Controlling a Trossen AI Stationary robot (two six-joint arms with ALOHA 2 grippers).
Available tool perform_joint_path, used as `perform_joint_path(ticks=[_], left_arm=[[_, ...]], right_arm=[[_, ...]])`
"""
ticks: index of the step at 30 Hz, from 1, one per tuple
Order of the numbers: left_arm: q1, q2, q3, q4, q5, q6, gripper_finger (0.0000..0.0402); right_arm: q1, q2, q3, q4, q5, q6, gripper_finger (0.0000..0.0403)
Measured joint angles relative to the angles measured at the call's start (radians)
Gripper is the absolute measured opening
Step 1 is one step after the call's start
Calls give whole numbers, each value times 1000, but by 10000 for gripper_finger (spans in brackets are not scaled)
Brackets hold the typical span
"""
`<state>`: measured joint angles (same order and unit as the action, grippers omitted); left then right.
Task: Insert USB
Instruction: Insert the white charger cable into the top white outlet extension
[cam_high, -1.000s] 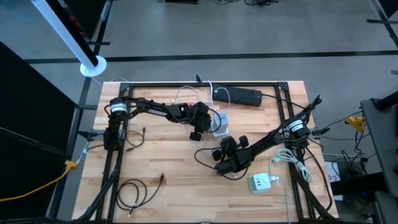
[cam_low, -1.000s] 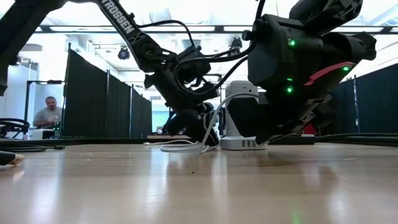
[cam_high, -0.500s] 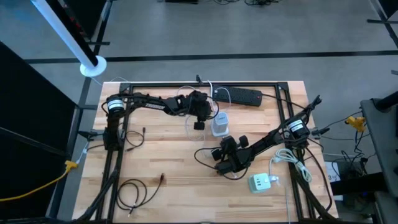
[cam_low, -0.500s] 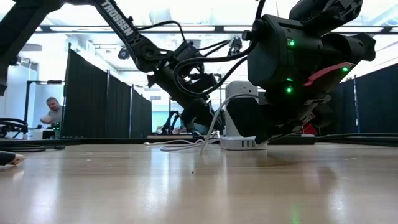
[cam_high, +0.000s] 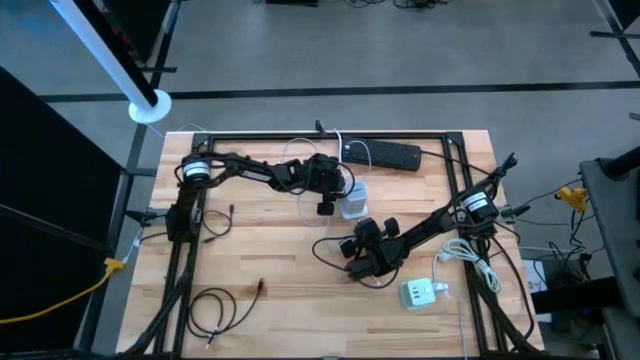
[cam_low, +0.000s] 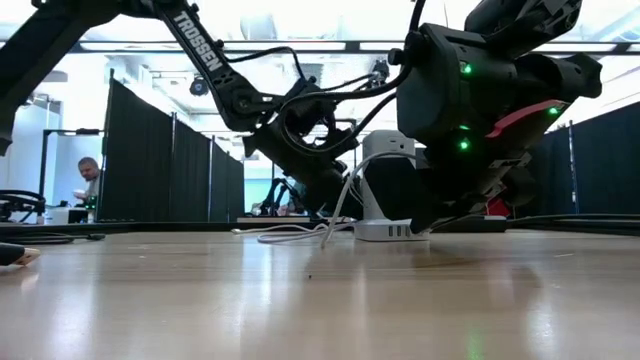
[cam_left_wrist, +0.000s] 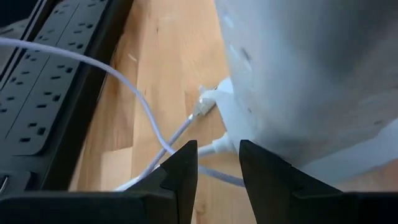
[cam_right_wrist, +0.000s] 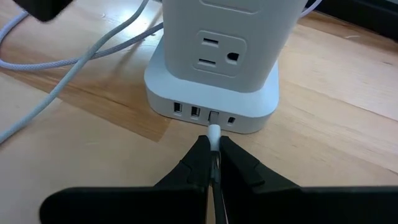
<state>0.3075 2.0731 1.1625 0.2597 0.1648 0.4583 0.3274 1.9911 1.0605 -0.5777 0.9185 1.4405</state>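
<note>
Reaching arm: the right gripper (cam_right_wrist: 212, 163) stretches low from the table's right edge toward the centre, fingers pinched on the white USB plug (cam_right_wrist: 214, 134).
USB plug: its tip sits at the third slot in the port row along the white power tower's (cam_right_wrist: 215, 59) base; how deep it sits is unclear.
Left arm: extends from the table's left side, the left gripper (cam_left_wrist: 217, 165) close against the tower's far side, fingers narrowly parted and holding nothing.
Tower: stands mid-table, white cables (cam_left_wrist: 143, 106) trailing toward a black power strip (cam_high: 382, 153).
Writing: "TROSSEN" reads along the left arm's link (cam_low: 197, 40) in the low view.
</note>
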Motion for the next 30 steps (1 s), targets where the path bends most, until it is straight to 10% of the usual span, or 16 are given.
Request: perform_joint_path(ticks=[30], left_arm=[[-17, 2, 0, -5, 4, -23, 109]], right_arm=[[-25, 18, -7, 67, 27, -65, 7]])
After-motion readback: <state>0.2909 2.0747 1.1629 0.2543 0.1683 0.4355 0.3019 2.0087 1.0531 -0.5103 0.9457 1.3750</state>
